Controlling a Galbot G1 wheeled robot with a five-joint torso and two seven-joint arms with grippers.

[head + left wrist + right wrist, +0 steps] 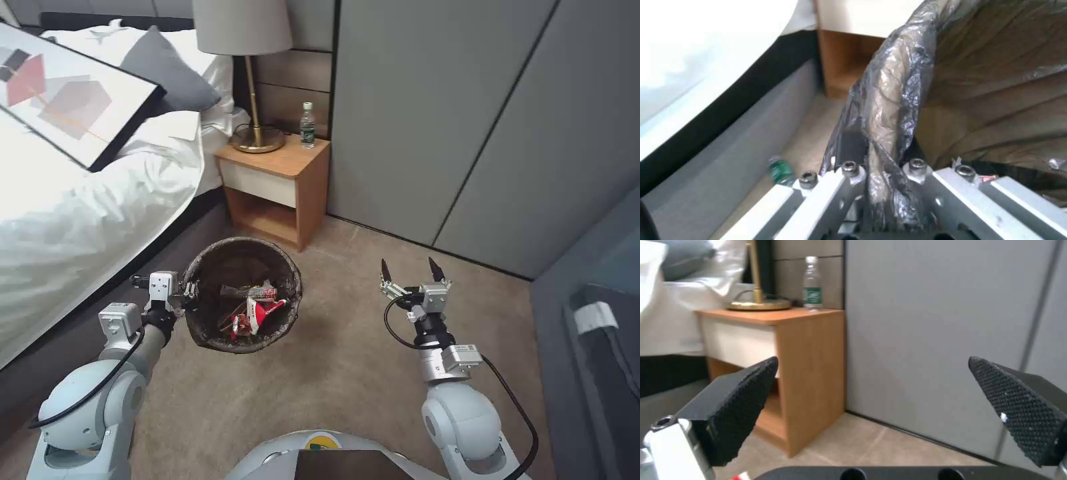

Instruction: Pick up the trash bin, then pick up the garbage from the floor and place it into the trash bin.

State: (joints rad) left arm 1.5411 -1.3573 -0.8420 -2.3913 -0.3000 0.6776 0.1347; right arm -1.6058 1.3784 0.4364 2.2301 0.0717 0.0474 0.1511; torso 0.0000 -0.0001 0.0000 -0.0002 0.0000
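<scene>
At the far left, the bed [80, 220] runs along the carpeted floor [347, 373], and beside its base the left wrist view catches a small green bottle [781, 170] lying on the carpet. The left gripper [189, 291] has its jaws clamped on the bag-covered rim of the trash bin [200, 327], holding it up next to the bed, the crinkled liner bunched between the jaws. Inside the bin lie red-and-white snack packets [257, 310]. Behind it stands the nightstand [303, 193], carrying a lamp [250, 80] and an upright water bottle [307, 125]. To the right, the right gripper [408, 270] hovers over bare carpet with its jaws wide apart, holding nothing. The bin pickup looks done and collecting appears well underway; the next move would likely call for the right arm to reach whatever litter remains, probably that green bottle.
</scene>
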